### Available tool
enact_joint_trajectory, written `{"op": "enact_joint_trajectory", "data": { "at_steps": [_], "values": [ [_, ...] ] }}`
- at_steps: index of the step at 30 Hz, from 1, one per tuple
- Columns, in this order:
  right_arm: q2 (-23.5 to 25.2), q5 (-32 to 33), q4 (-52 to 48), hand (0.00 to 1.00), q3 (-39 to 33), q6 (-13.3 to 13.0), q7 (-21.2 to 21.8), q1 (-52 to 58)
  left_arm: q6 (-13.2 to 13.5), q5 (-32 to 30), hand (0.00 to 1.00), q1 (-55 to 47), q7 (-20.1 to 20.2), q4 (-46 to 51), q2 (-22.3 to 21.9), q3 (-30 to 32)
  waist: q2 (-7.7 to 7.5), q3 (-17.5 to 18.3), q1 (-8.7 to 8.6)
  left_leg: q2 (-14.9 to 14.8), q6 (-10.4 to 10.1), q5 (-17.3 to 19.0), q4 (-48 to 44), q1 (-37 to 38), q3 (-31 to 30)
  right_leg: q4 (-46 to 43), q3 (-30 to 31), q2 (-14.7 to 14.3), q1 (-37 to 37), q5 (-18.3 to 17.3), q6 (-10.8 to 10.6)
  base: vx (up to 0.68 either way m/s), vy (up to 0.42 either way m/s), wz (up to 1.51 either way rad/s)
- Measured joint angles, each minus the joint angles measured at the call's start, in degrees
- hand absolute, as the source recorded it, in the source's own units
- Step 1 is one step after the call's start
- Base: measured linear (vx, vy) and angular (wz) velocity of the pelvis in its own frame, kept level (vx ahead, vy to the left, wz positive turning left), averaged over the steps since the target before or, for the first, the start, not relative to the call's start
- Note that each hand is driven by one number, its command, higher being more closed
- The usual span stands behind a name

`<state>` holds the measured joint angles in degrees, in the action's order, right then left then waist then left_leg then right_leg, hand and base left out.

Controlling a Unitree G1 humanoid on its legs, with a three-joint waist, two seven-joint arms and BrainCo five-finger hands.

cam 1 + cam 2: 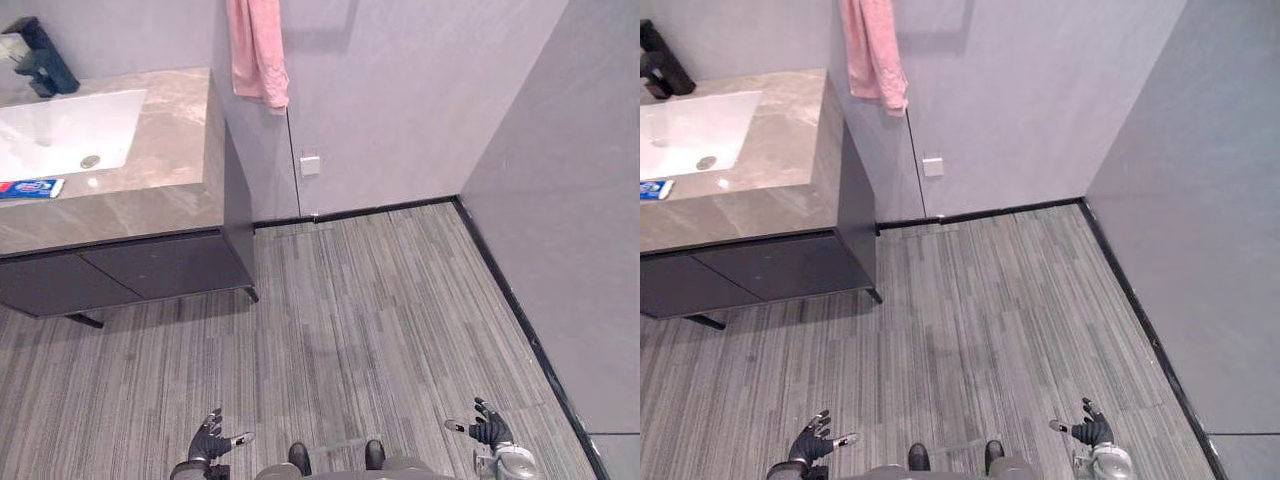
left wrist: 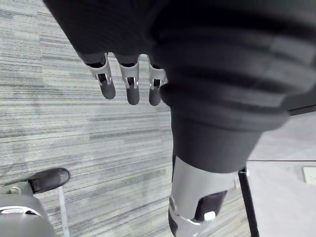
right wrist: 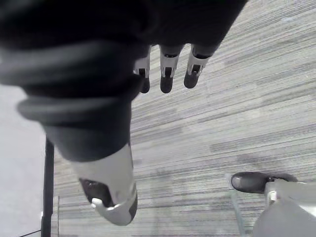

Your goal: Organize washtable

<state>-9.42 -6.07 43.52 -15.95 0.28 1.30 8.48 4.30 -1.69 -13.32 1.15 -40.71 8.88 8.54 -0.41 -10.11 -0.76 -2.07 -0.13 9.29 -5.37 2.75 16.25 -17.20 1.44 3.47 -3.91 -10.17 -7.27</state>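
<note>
Floor (image 1: 380, 300), grey and striped, makes up most of your open room: it runs from your hands at 6 o'clock up to the black skirting (image 1: 360, 212) at 12 o'clock and out to the grey side wall (image 1: 570, 200) at 3 o'clock. That wall's base line slants from 1 o'clock down to 5 o'clock, so the free strip widens on your right as it comes toward you.

The table (image 1: 170, 150) sits at 10 o'clock, a stone-patterned top on a dark cabinet (image 1: 130, 270). Its front edge runs across toward 9 o'clock. Its right-hand corner juts out toward the middle of the floor, and its back meets the rear wall. A white basin (image 1: 60, 130) is sunk into the top, with a black faucet (image 1: 40, 62) behind it at 11 o'clock. A blue and red tube (image 1: 30, 187) lies flat on the top just in front of the basin, close to the table's front edge.

A pink towel (image 1: 258, 50) hangs on the rear wall at 12 o'clock, just past the table's right side. A small white wall plate (image 1: 310, 165) sits lower on the same wall.

Your left hand (image 1: 210, 438) hangs at 7 o'clock and your right hand (image 1: 487, 428) at 5 o'clock. Both are over bare floor and well apart from the table, with fingers spread and loose. The right hand is near the side wall's skirting.
</note>
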Motion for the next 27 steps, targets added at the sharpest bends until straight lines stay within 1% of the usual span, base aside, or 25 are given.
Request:
{"op": "enact_joint_trajectory", "data": {
  "at_steps": [1,2,3,4,5,6,8,9,10,11,12,13,14,15,16,17,18,19,20,21,23,24,25,26,27],
  "values": [
    [0.0,0.0,0.0,0.00,0.0,0.1,0.0,-0.2,0.0,0.0,0.00,0.0,0.0,0.3,0.0,-0.3,0.21,-0.2,-0.05,0.0,0.1,0.7,-0.5,0.3,0.3,-3.7,-0.4,0.1,-1.6,-0.4,-0.7,0.09,0.070,-0.18],
    [0.1,0.0,-0.1,0.00,0.2,0.1,0.0,-0.4,0.0,0.0,0.00,0.0,0.0,1.0,0.0,-0.6,0.36,-0.5,-0.15,0.1,0.3,1.9,-1.0,0.9,0.5,-10.5,-1.9,0.8,-4.5,-0.8,-1.2,0.13,0.089,-0.08],
    [0.5,0.0,-0.3,0.00,0.3,0.1,0.1,-0.4,-0.1,0.0,0.00,0.0,-0.1,2.1,0.5,-1.8,0.14,-1.3,-0.25,0.7,1.0,3.0,-1.3,3.3,0.4,-21.7,-5.3,2.9,-9.0,-0.8,-1.1,0.25,0.111,0.00],
    [0.6,0.0,-0.3,0.00,0.4,0.2,0.1,0.0,-0.1,0.0,0.00,0.2,-0.1,2.2,0.7,-2.1,0.02,-1.6,-0.32,1.0,1.3,3.3,-1.3,4.3,0.2,-24.6,-6.5,3.7,-10.0,-1.7,-0.6,0.26,0.090,0.10],
    [0.5,0.0,-0.3,0.00,0.7,0.2,0.1,0.4,-0.2,0.0,0.00,0.6,-0.1,2.2,0.8,-2.2,0.20,-1.9,-0.43,1.2,1.5,3.9,-0.8,6.1,0.0,-26.0,-8.6,4.5,-11.5,-3.7,0.0,0.36,0.079,0.19],
    [0.3,0.0,-0.7,0.00,1.2,0.2,0.1,0.3,-0.2,0.0,0.00,1.0,-0.2,2.2,0.8,-2.2,0.20,-2.0,-1.02,0.8,1.4,4.1,0.1,7.3,-0.7,-24.8,-11.0,4.6,-13.2,-5.0,0.7,0.32,0.044,0.26],
    [0.1,0.0,-1.3,0.00,1.5,0.2,0.1,-0.6,-0.2,0.1,0.00,1.9,-0.2,2.2,0.8,-2.2,0.60,-2.3,-1.78,-0.4,1.2,4.1,1.2,8.2,-1.2,-20.8,-13.8,3.9,-15.7,-5.3,1.6,0.31,-0.007,0.20],
    [-0.5,0.0,-1.5,0.00,1.9,0.2,0.1,-1.0,-0.2,0.1,0.00,2.5,-0.1,2.2,0.7,-2.3,1.38,-2.8,-1.89,-1.8,0.1,4.7,1.4,8.9,-1.2,-15.8,-14.6,2.3,-17.4,-4.4,2.7,0.39,-0.070,0.08],
    [-0.9,0.0,-1.8,0.00,2.6,0.1,0.1,-1.3,-0.2,0.2,0.00,2.8,-0.1,2.2,0.7,-2.4,1.49,-3.1,-1.89,-2.4,-1.1,5.3,1.3,9.6,-1.2,-11.6,-14.6,0.8,-18.0,-1.9,3.9,0.43,-0.088,0.07],
    [-1.0,0.0,-2.0,0.00,2.8,0.1,0.1,-1.1,-0.1,0.8,0.00,2.9,-0.1,2.2,0.8,-2.4,1.08,-2.9,-1.93,-2.7,-2.5,6.1,1.3,10.7,-1.2,-7.7,-13.9,0.1,-18.3,1.7,5.2,0.51,-0.137,0.20],
    [-1.0,0.0,-2.0,0.00,3.0,0.1,0.0,-0.5,-0.1,1.1,0.00,2.9,-0.1,2.1,0.9,-2.3,-0.10,-2.7,-2.12,-2.8,-4.8,7.7,0.8,12.5,-1.6,-7.3,-13.8,0.2,-18.2,7.6,8.3,0.55,-0.182,0.16],
    [-1.2,0.0,-1.7,0.00,3.0,0.2,0.0,-0.8,-0.1,1.1,0.00,3.1,-0.1,2.1,0.1,-2.2,0.76,-2.7,-1.96,-4.6,-5.6,8.2,-1.1,12.8,-1.9,-9.6,-14.5,-0.4,-18.1,5.7,9.4,0.55,-0.202,0.15],
    [-0.9,0.0,-2.2,0.00,3.1,0.1,0.1,-0.8,0.0,1.1,0.00,3.1,0.0,2.2,0.0,-2.2,1.15,-2.4,-1.84,-5.8,-6.0,7.9,-6.2,10.3,-2.0,-9.4,-14.9,-0.9,-17.7,3.9,9.8,0.62,-0.302,-0.07],
    [-0.9,0.0,-2.3,0.00,3.1,-0.1,0.0,-1.4,0.0,1.1,0.00,3.2,0.0,2.4,-0.6,-2.2,1.70,-2.7,-1.82,-7.9,-7.4,7.0,-16.3,5.9,-1.9,-7.6,-15.0,-2.3,-16.0,3.0,10.5,0.51,-0.269,-0.04],
    [-1.0,0.0,-2.4,0.00,3.1,-0.1,0.0,-1.6,-0.1,1.1,0.00,3.2,0.0,2.4,-1.0,-2.2,2.46,-3.2,-1.85,-9.5,-7.8,5.7,-22.7,3.5,-2.2,-5.9,-15.3,-3.2,-14.2,2.8,10.8,0.61,-0.307,-0.08],
    [-1.2,0.1,-2.2,0.00,3.6,0.0,0.0,-1.6,-0.1,1.1,0.00,3.0,0.0,2.6,-1.7,-2.2,3.29,-3.8,-1.42,-12.9,-6.8,4.1,-35.4,-1.5,-3.2,-2.5,-15.3,-5.0,-9.6,2.5,11.5,0.53,-0.196,-0.04],
    [-0.9,0.9,-2.3,0.00,4.6,0.0,0.0,-1.5,-0.1,1.2,0.00,2.5,0.1,2.8,-1.8,-2.2,2.97,-4.1,-1.47,-15.2,-6.3,4.5,-45.4,-3.7,-3.4,0.2,-15.3,-5.9,-4.6,2.2,12.0,0.42,-0.148,-0.05],
    [-0.9,1.4,-2.4,0.00,5.2,-0.1,-0.1,-1.5,-0.2,1.2,0.00,2.4,0.1,3.0,-1.8,-2.2,2.43,-4.5,-1.42,-16.0,-6.2,4.6,-49.1,-4.7,-3.2,1.5,-15.2,-6.1,-1.8,2.0,12.2,0.49,-0.147,-0.06],
    [-0.7,1.9,-3.0,0.00,5.3,-0.3,-0.1,-1.5,-0.1,1.1,0.00,2.4,0.1,3.6,-1.8,-2.4,1.42,-5.1,-1.04,-16.3,-5.0,5.3,-53.0,-7.1,-2.7,4.1,-14.4,-6.2,2.9,1.9,12.4,0.43,-0.117,-0.11],
    [-0.7,2.3,-4.1,0.00,5.2,-0.4,-0.4,-1.5,-0.1,1.1,0.00,2.5,0.1,4.4,-1.8,-2.6,0.83,-5.2,-0.51,-16.1,-4.0,5.9,-54.0,-10.3,-2.2,6.7,-13.6,-6.0,6.1,1.7,12.6,0.50,-0.118,-0.18],
    [-1.0,3.3,-4.6,0.00,5.0,-1.4,-1.1,-1.5,-0.1,1.1,0.00,3.4,0.1,4.7,-1.8,-2.9,0.41,-5.4,0.14,-14.7,-4.0,6.3,-50.7,-15.6,-1.8,9.3,-12.9,-5.4,8.6,1.1,11.8,0.36,0.010,-0.18],
    [-0.7,3.3,-4.4,0.00,4.6,-1.3,-1.2,-1.6,-0.1,1.1,0.00,3.7,0.0,4.7,-1.8,-3.1,0.19,-5.9,0.26,-13.6,-3.4,6.7,-46.3,-18.7,-1.3,10.1,-12.7,-4.7,10.3,1.0,11.7,0.34,0.071,-0.11],
    [-0.4,3.3,-4.4,0.00,4.2,-1.2,-1.2,-1.7,-0.2,1.1,0.00,3.7,0.0,4.7,-1.8,-3.3,-0.18,-6.2,0.29,-12.6,-3.2,6.8,-42.9,-19.3,-0.9,10.5,-12.5,-4.0,11.3,1.0,11.5,0.41,0.152,-0.09],
    [0.4,3.3,-4.5,0.00,2.9,-1.2,-1.3,-1.4,-0.2,1.1,0.00,3.7,0.1,4.7,-1.8,-3.9,-1.02,-6.5,0.35,-9.4,-3.5,6.5,-33.9,-19.8,-0.3,11.0,-12.4,-2.1,12.9,0.3,10.4,0.34,0.159,-0.08],
    [0.2,3.4,-4.5,0.00,2.1,-1.3,-1.4,-0.9,-0.2,1.1,0.00,3.7,0.1,4.9,-2.2,-4.8,-0.50,-6.1,0.22,-6.6,-3.8,2.5,-22.5,-19.9,-0.6,11.3,-12.4,-1.4,14.1,-0.9,8.5,0.42,0.213,-0.09]
  ]
}}
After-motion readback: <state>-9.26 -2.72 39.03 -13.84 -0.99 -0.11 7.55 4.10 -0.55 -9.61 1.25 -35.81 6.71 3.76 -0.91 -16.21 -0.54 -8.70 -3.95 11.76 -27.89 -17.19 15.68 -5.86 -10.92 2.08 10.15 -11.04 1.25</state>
